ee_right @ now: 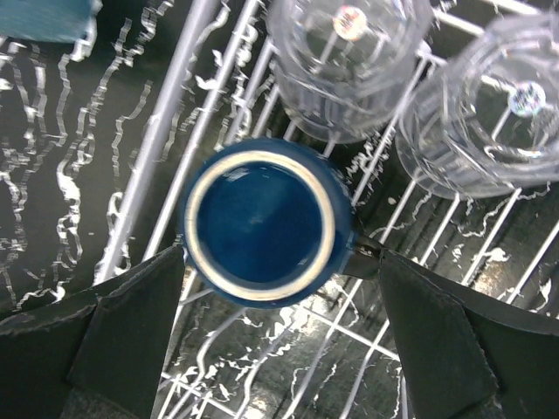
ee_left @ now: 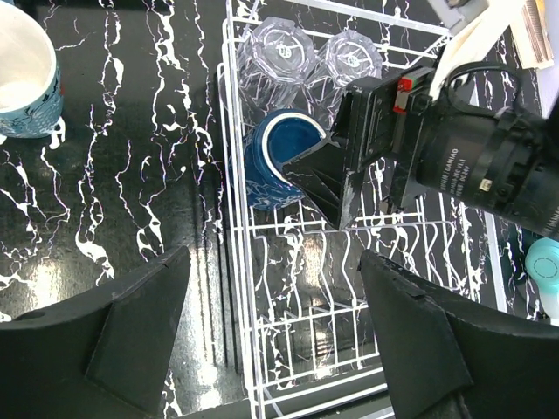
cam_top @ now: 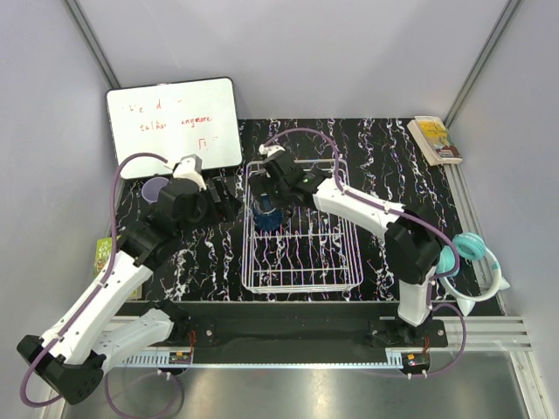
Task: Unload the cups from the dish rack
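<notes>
the right claw [ee_right: 279, 257] hangs wide open astride the dark blue mug [ee_right: 262, 218] standing in the dish rack [cam_top: 301, 288], apparently lined up to grip it. the left claw [ee_left: 275, 262] hovers open and empty beside the rack.

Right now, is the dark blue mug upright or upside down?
Upside down: the dark blue mug shows its full round base to the right wrist camera, standing inside the dish rack.

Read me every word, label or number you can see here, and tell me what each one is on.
"DAMIAO": on the right arm's black wrist motor; smaller print beside it unreadable.
"anymore": red handwriting on the whiteboard; the rest illegible.
Book cover and stickers on the clear glasses: too small or blurred.
</notes>
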`<move>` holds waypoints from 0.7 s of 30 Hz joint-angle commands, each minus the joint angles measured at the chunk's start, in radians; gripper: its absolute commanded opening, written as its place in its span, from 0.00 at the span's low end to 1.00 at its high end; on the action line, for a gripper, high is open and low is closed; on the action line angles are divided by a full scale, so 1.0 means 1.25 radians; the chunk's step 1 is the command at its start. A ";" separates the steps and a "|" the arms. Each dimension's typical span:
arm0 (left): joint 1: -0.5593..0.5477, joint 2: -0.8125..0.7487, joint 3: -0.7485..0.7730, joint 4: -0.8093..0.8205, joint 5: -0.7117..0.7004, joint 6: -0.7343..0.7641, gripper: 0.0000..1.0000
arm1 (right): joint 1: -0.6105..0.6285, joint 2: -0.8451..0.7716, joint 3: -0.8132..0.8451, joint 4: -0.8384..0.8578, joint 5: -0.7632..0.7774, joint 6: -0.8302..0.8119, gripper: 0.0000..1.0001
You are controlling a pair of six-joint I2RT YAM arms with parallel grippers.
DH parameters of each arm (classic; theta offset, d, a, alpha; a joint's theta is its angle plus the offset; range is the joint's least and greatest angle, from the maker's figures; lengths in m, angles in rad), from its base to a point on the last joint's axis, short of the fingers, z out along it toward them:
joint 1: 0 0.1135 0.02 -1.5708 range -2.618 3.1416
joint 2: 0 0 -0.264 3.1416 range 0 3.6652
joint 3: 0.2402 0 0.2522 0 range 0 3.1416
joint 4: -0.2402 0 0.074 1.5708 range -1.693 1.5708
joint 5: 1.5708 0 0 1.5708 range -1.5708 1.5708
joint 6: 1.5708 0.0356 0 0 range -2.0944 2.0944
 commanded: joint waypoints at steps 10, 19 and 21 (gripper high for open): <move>-0.016 -0.002 -0.019 0.037 -0.026 -0.010 0.84 | 0.028 0.080 0.079 -0.032 0.028 -0.033 1.00; -0.032 0.007 -0.038 0.041 -0.035 -0.015 0.84 | 0.026 0.164 0.106 -0.041 0.018 -0.038 1.00; -0.033 0.008 -0.040 0.040 -0.037 -0.015 0.84 | 0.028 0.174 0.105 -0.041 0.012 -0.036 1.00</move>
